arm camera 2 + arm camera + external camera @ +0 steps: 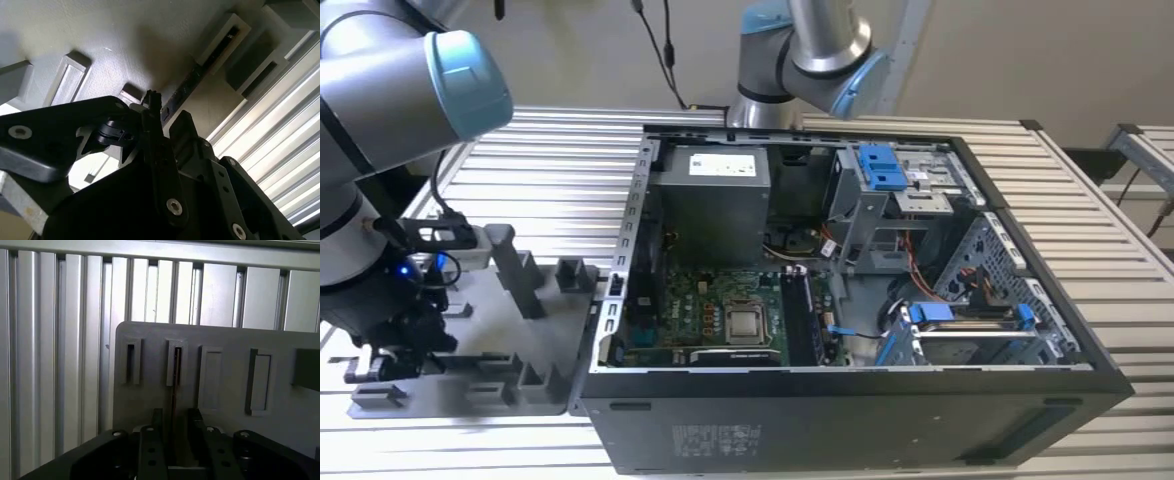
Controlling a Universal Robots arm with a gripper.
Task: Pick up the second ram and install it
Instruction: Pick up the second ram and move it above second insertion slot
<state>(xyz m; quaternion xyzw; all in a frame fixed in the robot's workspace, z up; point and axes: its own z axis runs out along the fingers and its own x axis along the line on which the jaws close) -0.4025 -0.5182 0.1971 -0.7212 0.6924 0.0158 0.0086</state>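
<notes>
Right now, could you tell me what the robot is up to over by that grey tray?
The arm holds its gripper low over the grey holder tray, at the exterior view's left of the open computer case. In the first wrist view the jaws sit open on either side of the second ram, which stands on edge in one of the tray's slots. It is not lifted out yet.
</notes>
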